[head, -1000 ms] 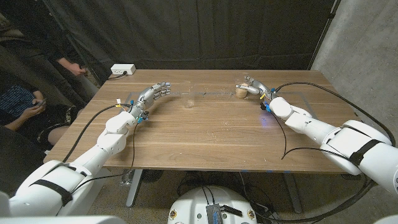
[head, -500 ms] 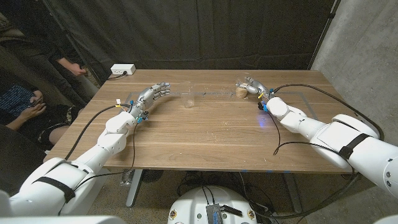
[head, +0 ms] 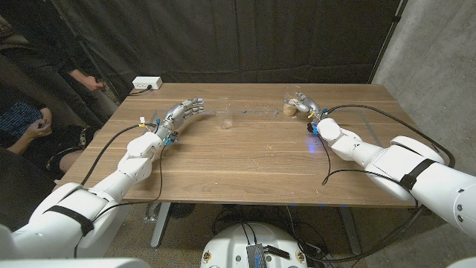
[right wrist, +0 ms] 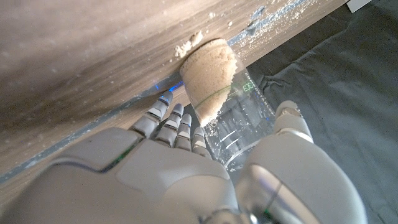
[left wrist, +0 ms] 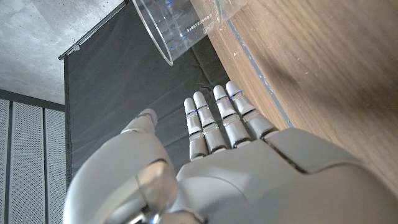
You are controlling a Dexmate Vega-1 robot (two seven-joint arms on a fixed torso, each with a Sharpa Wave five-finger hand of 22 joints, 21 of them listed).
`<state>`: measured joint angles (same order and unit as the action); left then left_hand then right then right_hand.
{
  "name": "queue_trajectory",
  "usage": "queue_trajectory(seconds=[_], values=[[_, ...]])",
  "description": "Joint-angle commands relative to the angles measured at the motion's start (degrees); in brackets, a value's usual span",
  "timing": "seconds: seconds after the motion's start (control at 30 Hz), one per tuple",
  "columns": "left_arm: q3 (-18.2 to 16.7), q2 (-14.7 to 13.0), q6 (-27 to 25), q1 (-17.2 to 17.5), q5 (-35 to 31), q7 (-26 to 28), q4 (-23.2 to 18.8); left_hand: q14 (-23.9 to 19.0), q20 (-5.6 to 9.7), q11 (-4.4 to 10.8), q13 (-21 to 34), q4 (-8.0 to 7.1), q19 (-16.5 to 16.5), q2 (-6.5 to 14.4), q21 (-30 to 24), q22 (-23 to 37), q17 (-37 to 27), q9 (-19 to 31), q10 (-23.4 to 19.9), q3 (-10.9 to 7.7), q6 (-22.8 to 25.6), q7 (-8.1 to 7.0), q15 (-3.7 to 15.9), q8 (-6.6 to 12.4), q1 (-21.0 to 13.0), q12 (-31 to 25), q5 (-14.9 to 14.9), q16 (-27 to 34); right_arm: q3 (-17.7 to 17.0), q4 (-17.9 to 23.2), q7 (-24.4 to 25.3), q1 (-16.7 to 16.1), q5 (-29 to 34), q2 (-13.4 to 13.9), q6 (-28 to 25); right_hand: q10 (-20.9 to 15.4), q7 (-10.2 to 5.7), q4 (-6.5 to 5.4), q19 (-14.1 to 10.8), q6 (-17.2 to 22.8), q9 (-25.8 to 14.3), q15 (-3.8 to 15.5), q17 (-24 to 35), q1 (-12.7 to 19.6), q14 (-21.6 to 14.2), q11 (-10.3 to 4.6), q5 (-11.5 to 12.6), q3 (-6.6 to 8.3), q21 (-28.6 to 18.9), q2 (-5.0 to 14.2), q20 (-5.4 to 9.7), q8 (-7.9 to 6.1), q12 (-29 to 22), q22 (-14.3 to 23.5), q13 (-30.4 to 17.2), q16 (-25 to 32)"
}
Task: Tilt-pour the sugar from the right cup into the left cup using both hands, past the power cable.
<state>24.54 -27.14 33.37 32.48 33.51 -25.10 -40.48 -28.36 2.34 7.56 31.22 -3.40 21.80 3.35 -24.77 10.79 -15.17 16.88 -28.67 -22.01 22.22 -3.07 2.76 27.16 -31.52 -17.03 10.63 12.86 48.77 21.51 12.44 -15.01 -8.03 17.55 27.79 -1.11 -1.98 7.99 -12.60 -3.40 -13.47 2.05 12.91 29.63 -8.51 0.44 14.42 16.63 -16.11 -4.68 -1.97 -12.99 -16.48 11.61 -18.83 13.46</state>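
Observation:
An empty clear cup stands at the back middle of the wooden table; it is also seen as the clear cup. My left hand is open just to its left, fingers stretched toward it and a short way off. At the back right stands a clear cup with brown sugar, seen up close as the sugar cup. My right hand reaches around it, its fingers on one side and thumb on the other. The cup stands upright on the table.
A white power strip lies at the back left corner. Black cables loop over the table's right side. Spilled sugar grains lie between the cups. A seated person and another person's hand are at the left.
My right arm has pushed forward and its hand has drawn in closer around the sugar cup. The left hand and both cups have stayed put.

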Motion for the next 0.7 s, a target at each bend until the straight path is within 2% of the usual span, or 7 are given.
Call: queue_trajectory(seconds=[0.03, 0.3, 0.5, 0.7], values=[[0.5, 1.2, 0.6, -2.5, -0.4, -1.4, 3.6, -0.3, 0.72, -0.01, 0.1, 0.00, 0.6, -0.1, 0.1, 0.3, -0.2, 0.1, -0.2, -0.29, 0.5, -0.21, 5.83, 0.28, 0.2, -0.3, 0.3, 0.3, -0.4, -0.5, 2.8, -1.2, -2.3, -0.9, 2.8, -1.2, -0.33, 0.03, -0.6, 0.7, -0.3, 3.26, 0.5, 0.4, -1.2, -0.26, 0.3, 0.68, -0.3, 0.76, 0.41, -0.63, -0.8, 0.2, -0.6, 0.6], [0.6, 2.2, 1.7, -4.4, -0.5, -2.7, 6.7, -0.4, 0.74, 0.15, 0.1, 0.07, 0.6, -0.1, 0.2, 0.3, -0.2, 0.1, -0.4, -0.40, 0.5, -0.24, 5.75, 0.25, 0.3, -0.4, 0.3, 0.4, -0.5, -0.7, 2.8, -1.2, -3.0, -1.5, 1.9, -3.0, -0.83, 0.35, -1.0, 1.8, -0.6, 4.84, 1.4, 1.9, -2.8, -1.71, 0.2, 1.45, -0.4, 1.74, 1.31, -1.41, -2.8, 0.3, -1.9, 1.3], [0.7, 2.2, 1.7, -4.5, -0.6, -2.9, 7.0, -0.6, 0.76, -0.01, 0.2, 0.14, 0.6, 0.0, 0.2, 0.3, -0.2, 0.1, -0.6, -0.50, 0.7, -0.17, 5.81, 0.29, 0.3, -0.5, 0.3, 0.4, -0.4, -0.8, 1.3, -0.6, -4.0, -1.8, 0.2, -0.9, -0.78, 0.61, -0.8, 1.4, -0.7, 4.17, 2.0, 2.4, -1.8, -0.37, 0.0, 1.38, -0.2, 1.15, 1.15, -1.43, -2.7, 0.3, -2.8, 0.9], [0.7, 0.8, 0.6, -3.3, -0.8, -2.0, 3.8, -0.5, 0.75, -0.01, 0.2, 0.19, 0.6, 0.0, 0.3, 0.3, -0.3, 0.1, -0.5, -0.58, 0.7, -0.17, 5.83, 0.27, 0.3, -0.5, 0.3, 0.3, -0.1, -0.9, -0.5, 0.2, -4.6, -2.0, -0.8, -0.2, -0.75, 0.55, -0.7, 1.3, -0.8, 4.07, 2.2, 2.4, -1.2, -0.10, -0.1, 1.30, -0.1, 0.96, 1.05, -1.52, -2.7, 0.3, -3.1, 0.6]])
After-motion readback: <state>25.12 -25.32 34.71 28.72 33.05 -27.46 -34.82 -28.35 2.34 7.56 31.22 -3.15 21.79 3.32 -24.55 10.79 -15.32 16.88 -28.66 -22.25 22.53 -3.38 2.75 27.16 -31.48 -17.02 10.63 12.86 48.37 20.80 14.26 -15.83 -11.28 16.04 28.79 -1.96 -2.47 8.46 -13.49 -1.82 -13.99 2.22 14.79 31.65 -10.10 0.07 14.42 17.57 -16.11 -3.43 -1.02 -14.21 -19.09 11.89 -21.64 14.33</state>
